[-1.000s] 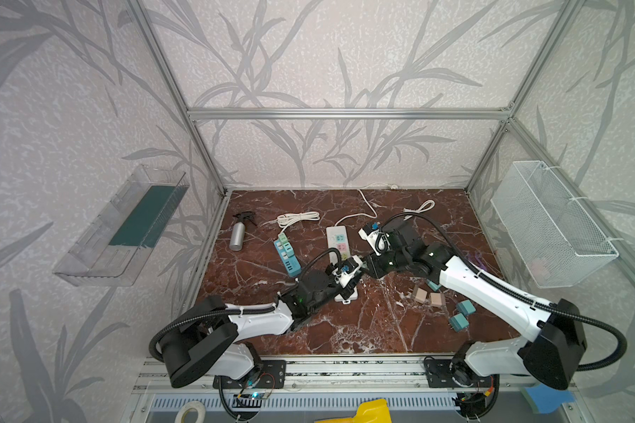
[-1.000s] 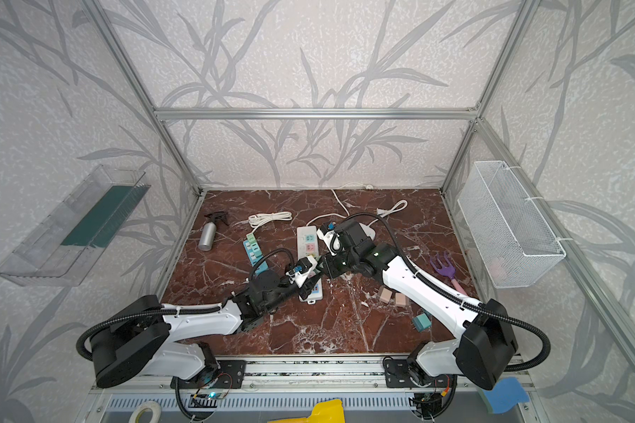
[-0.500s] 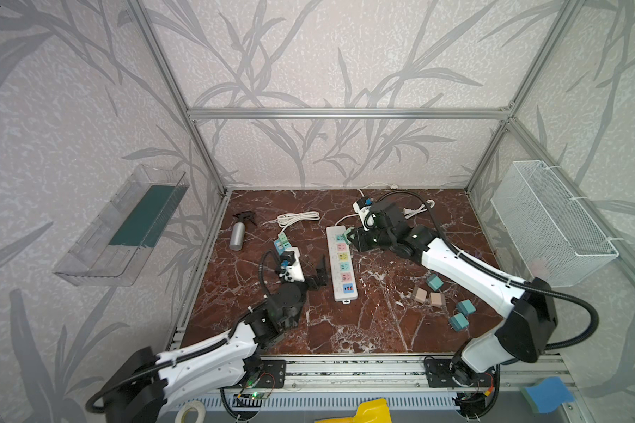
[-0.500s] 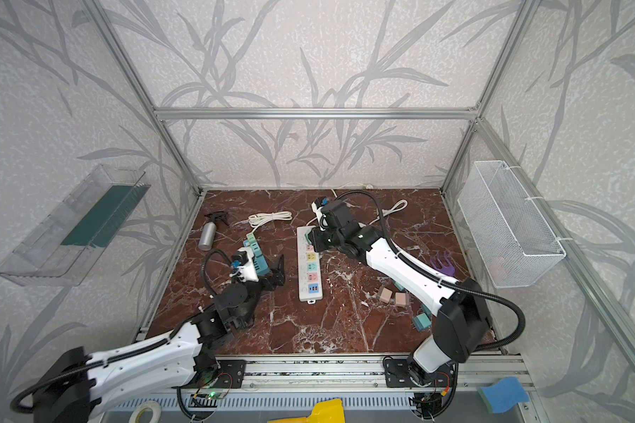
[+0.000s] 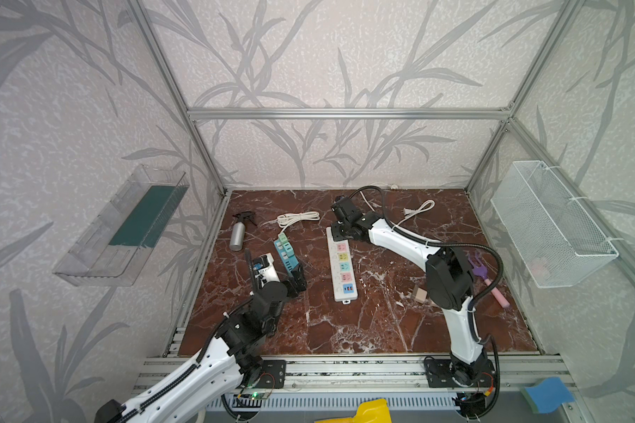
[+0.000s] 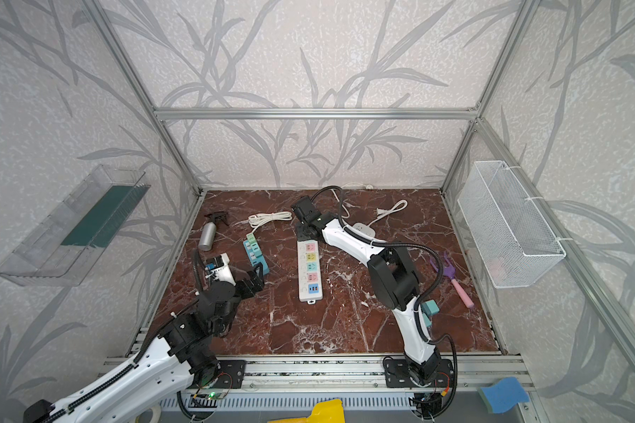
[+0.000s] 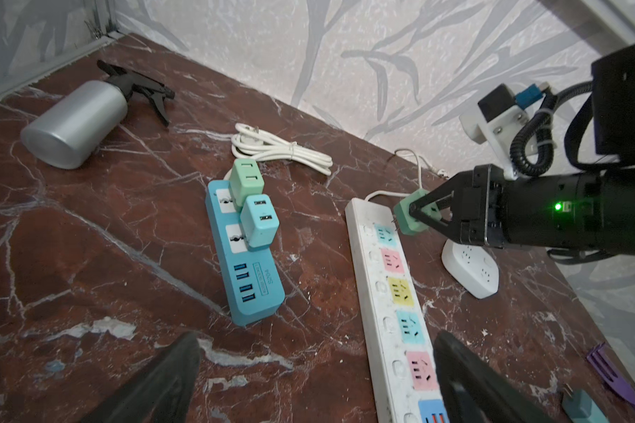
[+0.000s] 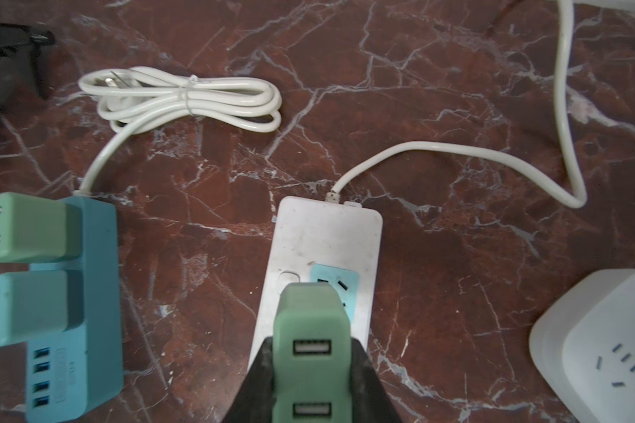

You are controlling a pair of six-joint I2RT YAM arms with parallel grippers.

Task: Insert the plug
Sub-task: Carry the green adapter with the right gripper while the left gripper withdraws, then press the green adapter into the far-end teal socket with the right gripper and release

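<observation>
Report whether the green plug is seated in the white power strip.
Out. The right gripper holds the green plug over the end socket of the white power strip; its prongs show in the left wrist view.

On the red-brown marble tabletop (image 5: pixel 345 329), a silver spray bottle (image 5: pixel 238 234) with a black trigger head lies on its side near the back left corner. Beside it a bundled white cable (image 5: pixel 297 218) runs to a blue power strip (image 5: pixel 284 254), which carries a green charger (image 7: pixel 246 181) and a teal charger (image 7: pixel 260 221) plugged in next to each other. A white socket cube (image 6: pixel 361 229) sits further right. A purple toy fork with a pink handle (image 6: pixel 451 280) lies near the right edge, and a wooden block (image 5: pixel 419 295) lies closer in. A white wire basket (image 5: pixel 565 234) hangs on the right wall and a clear plastic bin (image 5: pixel 99 249) with a green liner on the left wall. A blue sponge (image 5: pixel 548 393) rests on the front rail.
</observation>
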